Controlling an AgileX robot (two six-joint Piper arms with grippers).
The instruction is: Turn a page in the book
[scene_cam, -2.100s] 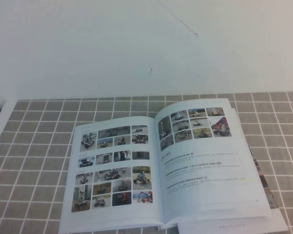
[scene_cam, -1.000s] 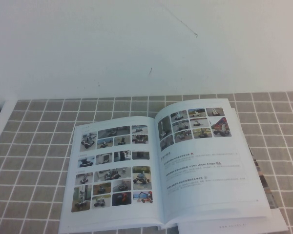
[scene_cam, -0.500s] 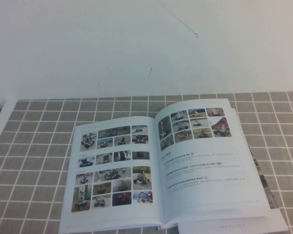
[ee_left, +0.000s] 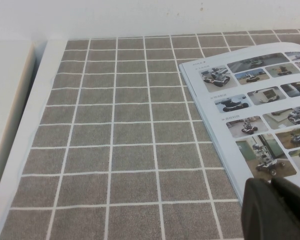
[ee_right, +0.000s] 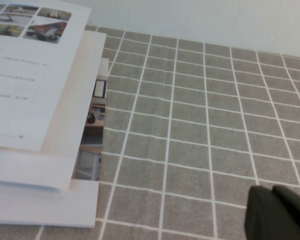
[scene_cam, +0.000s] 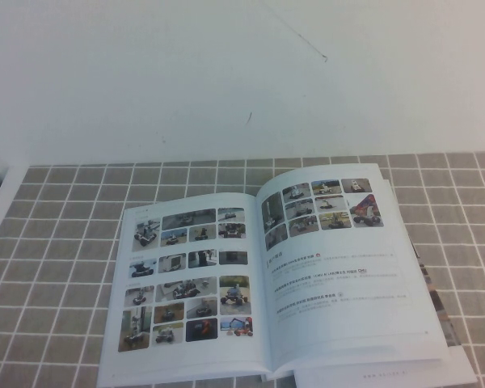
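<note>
The book (scene_cam: 263, 339) lies open and flat on the tiled cloth in the high view. Its right leaf is the page (scene_cam: 339, 275), with about eight small robot photos above dark text lines. The left leaf (scene_cam: 186, 279) is filled with a grid of photos. Neither gripper shows in the high view. My left gripper (ee_left: 271, 184) is shut and empty, hovering by the near outer corner of the left leaf (ee_left: 255, 105). My right gripper (ee_right: 273, 192) is shut and empty over bare cloth, well to the side of the page (ee_right: 25, 75).
A colourful-edged magazine (scene_cam: 438, 301) sticks out from under the book's right side and also shows in the right wrist view (ee_right: 92, 130). The grey tiled cloth (scene_cam: 56, 242) covers the table. A white ledge (ee_left: 10, 100) borders its left edge. A white wall stands behind.
</note>
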